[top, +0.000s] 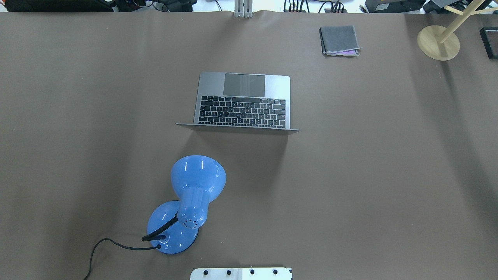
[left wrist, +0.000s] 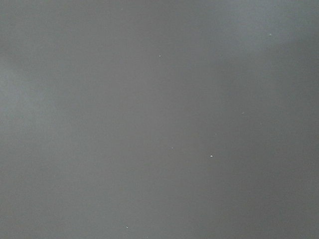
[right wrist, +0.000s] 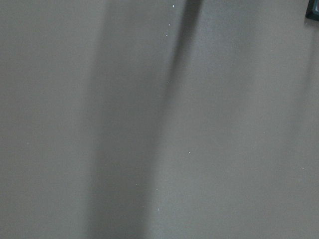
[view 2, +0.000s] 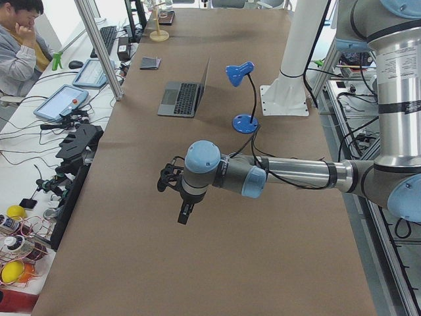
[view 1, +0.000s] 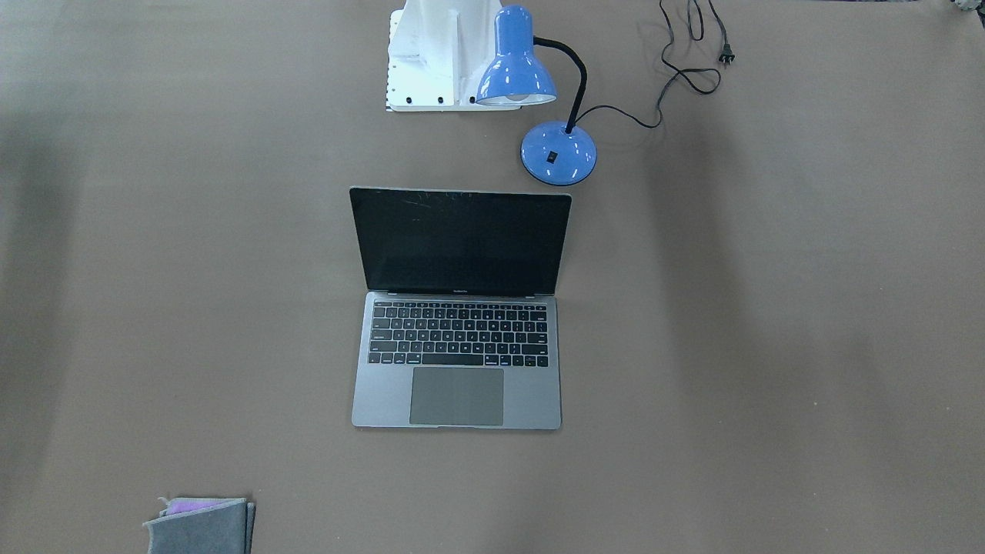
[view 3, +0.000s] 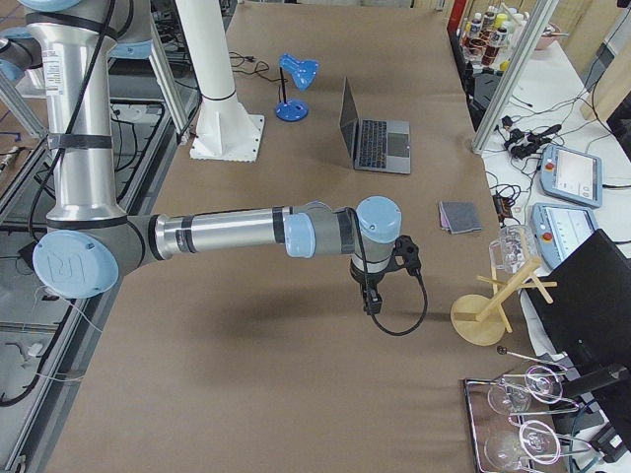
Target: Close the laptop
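The laptop (view 1: 457, 385) is a slim grey one with a black keyboard. It stands open in the middle of the table, its dark screen upright and facing the operators' side. It also shows in the overhead view (top: 243, 83), the exterior left view (view 2: 179, 99) and the exterior right view (view 3: 383, 144). My left gripper (view 2: 184, 214) hangs over bare table far from the laptop. My right gripper (view 3: 372, 301) hangs likewise at the other end. I cannot tell whether either is open or shut. Both wrist views show only brown table, but for a dark object's corner in the right one.
A blue desk lamp (view 1: 559, 154) with a black cord (view 1: 677, 73) stands behind the laptop's lid, near the robot base (view 1: 435, 54). A folded grey cloth (top: 338, 40) and a wooden stand (top: 438, 42) lie on the far right.
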`<move>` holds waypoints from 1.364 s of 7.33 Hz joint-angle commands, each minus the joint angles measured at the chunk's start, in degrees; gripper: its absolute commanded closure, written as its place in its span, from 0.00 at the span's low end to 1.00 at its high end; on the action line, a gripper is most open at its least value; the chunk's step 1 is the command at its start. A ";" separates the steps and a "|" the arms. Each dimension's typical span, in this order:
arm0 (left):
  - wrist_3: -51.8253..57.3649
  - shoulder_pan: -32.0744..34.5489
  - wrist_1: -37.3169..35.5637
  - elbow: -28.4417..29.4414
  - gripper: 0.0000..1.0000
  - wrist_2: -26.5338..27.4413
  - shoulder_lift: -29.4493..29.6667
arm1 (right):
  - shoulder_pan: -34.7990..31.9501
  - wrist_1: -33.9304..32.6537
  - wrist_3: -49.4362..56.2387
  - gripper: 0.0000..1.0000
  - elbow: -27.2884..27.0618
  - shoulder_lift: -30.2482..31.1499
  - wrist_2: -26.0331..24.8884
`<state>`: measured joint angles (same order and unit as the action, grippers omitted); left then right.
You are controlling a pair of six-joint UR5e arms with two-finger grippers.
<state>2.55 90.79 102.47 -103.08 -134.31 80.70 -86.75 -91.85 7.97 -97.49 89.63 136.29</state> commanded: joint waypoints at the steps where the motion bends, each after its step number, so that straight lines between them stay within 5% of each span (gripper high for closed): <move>1: 0.61 0.08 -3.04 -2.37 0.02 1.67 -0.36 | 0.00 0.00 0.02 0.00 0.11 0.11 0.03; 10: 0.97 0.08 -3.50 -2.74 0.02 0.98 -1.95 | 0.44 0.00 0.02 0.00 0.55 0.11 -0.50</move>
<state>3.51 90.85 99.03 -105.76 -133.31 78.85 -86.46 -91.85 8.15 -96.96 89.74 135.84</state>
